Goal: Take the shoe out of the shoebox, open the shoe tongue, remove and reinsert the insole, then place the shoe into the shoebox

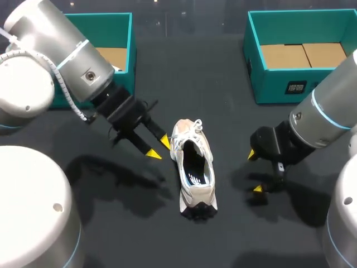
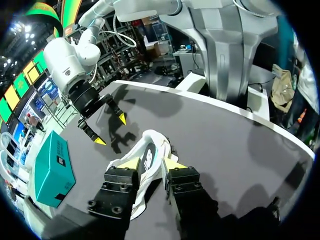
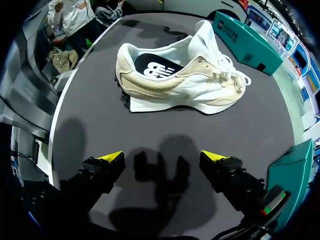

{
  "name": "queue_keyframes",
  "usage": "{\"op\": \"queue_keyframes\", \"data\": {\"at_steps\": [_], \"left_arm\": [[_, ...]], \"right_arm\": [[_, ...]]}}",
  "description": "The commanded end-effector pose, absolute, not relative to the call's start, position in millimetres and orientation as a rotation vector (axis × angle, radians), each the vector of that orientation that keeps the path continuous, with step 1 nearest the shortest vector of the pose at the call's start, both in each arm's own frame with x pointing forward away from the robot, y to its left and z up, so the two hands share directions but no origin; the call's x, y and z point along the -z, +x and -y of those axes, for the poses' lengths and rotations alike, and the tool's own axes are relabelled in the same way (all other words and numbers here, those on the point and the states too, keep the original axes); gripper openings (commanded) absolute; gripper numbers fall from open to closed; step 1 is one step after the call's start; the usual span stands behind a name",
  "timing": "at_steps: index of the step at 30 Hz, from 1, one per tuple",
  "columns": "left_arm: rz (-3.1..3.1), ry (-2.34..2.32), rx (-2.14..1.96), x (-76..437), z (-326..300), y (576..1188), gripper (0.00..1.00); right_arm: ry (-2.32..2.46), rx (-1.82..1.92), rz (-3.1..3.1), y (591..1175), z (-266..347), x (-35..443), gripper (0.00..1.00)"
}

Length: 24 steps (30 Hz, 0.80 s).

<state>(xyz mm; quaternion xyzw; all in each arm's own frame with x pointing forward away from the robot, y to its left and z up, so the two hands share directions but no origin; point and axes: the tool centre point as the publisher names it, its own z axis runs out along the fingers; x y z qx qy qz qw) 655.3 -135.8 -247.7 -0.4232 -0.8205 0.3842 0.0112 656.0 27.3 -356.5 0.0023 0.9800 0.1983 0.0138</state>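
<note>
A dark matte table top (image 1: pixel 223 89) is being shared by everything described here. Two open teal cardboard boxes are being kept at its far side, well apart: the left shoebox (image 1: pixel 129 44) and the right shoebox (image 1: pixel 254 67), the latter being lined with flat brown cardboard (image 1: pixel 304 54). The silver and white left arm (image 1: pixel 61 50) and the matching right arm (image 1: pixel 329 111) are being held in from their own sides. A white and beige lace-up running shoe (image 1: pixel 192 167) is being left outside both boxes, upright on its sole on the bare table between the two grippers, with its toe being pointed towards the far side. The left gripper (image 1: pixel 159 147) is being held released just beside the laces, its yellow tips parted and not touching the shoe (image 2: pixel 150 147). The right gripper (image 1: pixel 254 172) is being held spread wide and unladen, apart from the shoe's other flank (image 3: pixel 185 80). A dark printed insole (image 3: pixel 152 66) is being shown inside the shoe's opening.
</note>
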Motion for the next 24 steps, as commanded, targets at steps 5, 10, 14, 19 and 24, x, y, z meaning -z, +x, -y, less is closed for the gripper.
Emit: {"op": "queue_keyframes", "data": {"at_steps": [5,10,14,19,24], "left_arm": [[2.294,-1.559,-0.764,238,117,658,0.09],[2.262,-1.628,-0.672,245,111,663,0.00],[2.262,-1.628,-0.672,245,111,663,0.00],[2.262,-1.628,-0.672,245,111,663,0.00],[2.226,-1.668,-0.649,243,116,670,0.00]], "right_arm": [[0.048,-0.650,-3.056,650,20,335,1.00],[0.048,-0.650,-3.056,650,20,335,1.00],[0.048,-0.650,-3.056,650,20,335,1.00],[0.048,-0.650,-3.056,650,20,335,1.00],[0.048,-0.650,-3.056,650,20,335,1.00]]}}
